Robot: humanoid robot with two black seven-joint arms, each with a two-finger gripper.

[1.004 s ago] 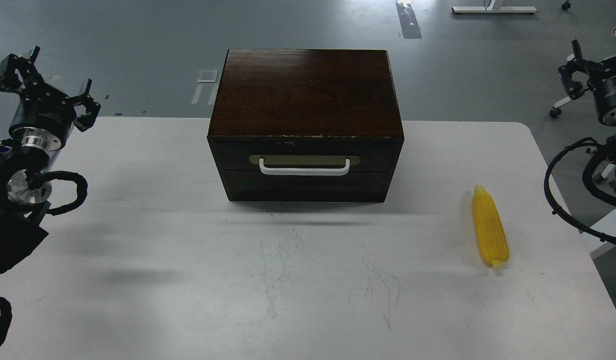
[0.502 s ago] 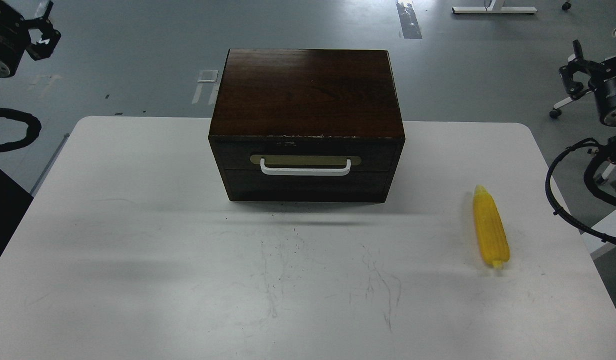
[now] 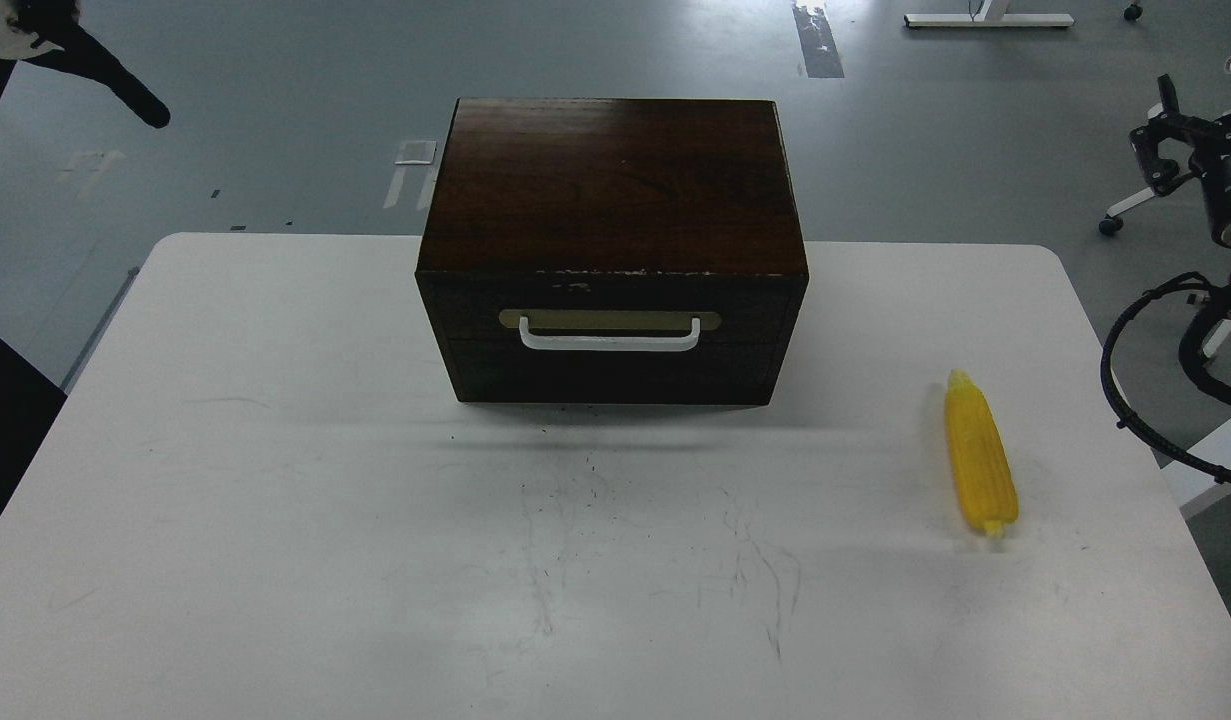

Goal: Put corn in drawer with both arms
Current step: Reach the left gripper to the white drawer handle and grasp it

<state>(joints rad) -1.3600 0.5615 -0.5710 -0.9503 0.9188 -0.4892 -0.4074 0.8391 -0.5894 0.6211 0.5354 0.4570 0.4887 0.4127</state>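
Observation:
The yellow corn [image 3: 980, 460] lies on the white table [image 3: 275, 480] at the right, lengthwise towards me, well to the right of the dark brown box [image 3: 615, 190]. The drawer [image 3: 611, 350] is shut, with its white bar handle [image 3: 609, 338] facing me. My right gripper [image 3: 1161, 135] hangs off the table's far right corner, up and right of the corn, with its claw fingers apart and empty. Of my left arm only a blurred black part [image 3: 85, 65] shows at the top left corner, far from the box.
The box stands at the middle back of the table. A black cable loop [image 3: 1135, 400] of my right arm hangs beside the table's right edge. A dark shape [image 3: 5, 430] stands at the left edge. Grey floor lies behind.
My left arm has swung up and out from the table's left side to the top left corner. My right gripper has shifted slightly right. Corn and box have not moved.

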